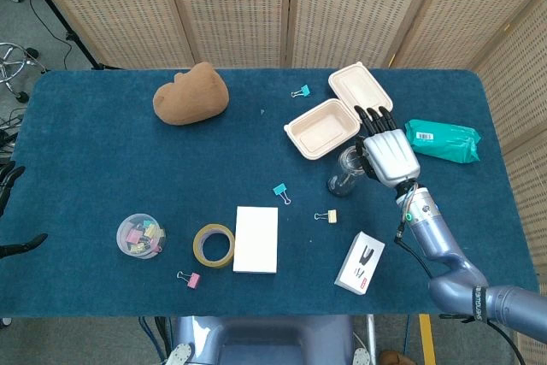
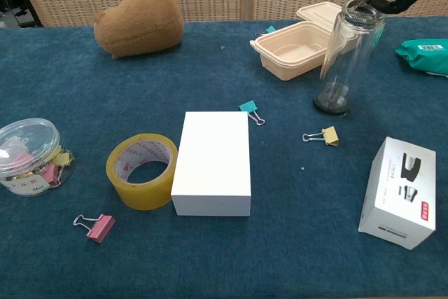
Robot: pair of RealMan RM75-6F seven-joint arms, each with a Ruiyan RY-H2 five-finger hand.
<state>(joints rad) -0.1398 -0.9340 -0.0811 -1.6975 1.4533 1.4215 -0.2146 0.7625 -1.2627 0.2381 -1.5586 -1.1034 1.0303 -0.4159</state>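
Fingers [image 1: 373, 117] of the right hand [image 1: 389, 153] extend with thumb and index finger brought together, poised just above the mouth of the clear bottle [image 2: 348, 57], which stands upright on the blue desk [image 1: 102, 168]. Just behind the bottle sits the open beige clamshell box [image 1: 323, 127]; a green packet [image 1: 442, 140] lies to its right, a yellow binder clip [image 2: 325, 135] in front, and a white stapler box [image 2: 400, 192] nearer the desk's front edge.

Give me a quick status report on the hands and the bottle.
Right hand over the clear bottle, fingers at its rim, grip unclear. Bottle upright beside the open takeout box. Left hand barely visible at table edge.
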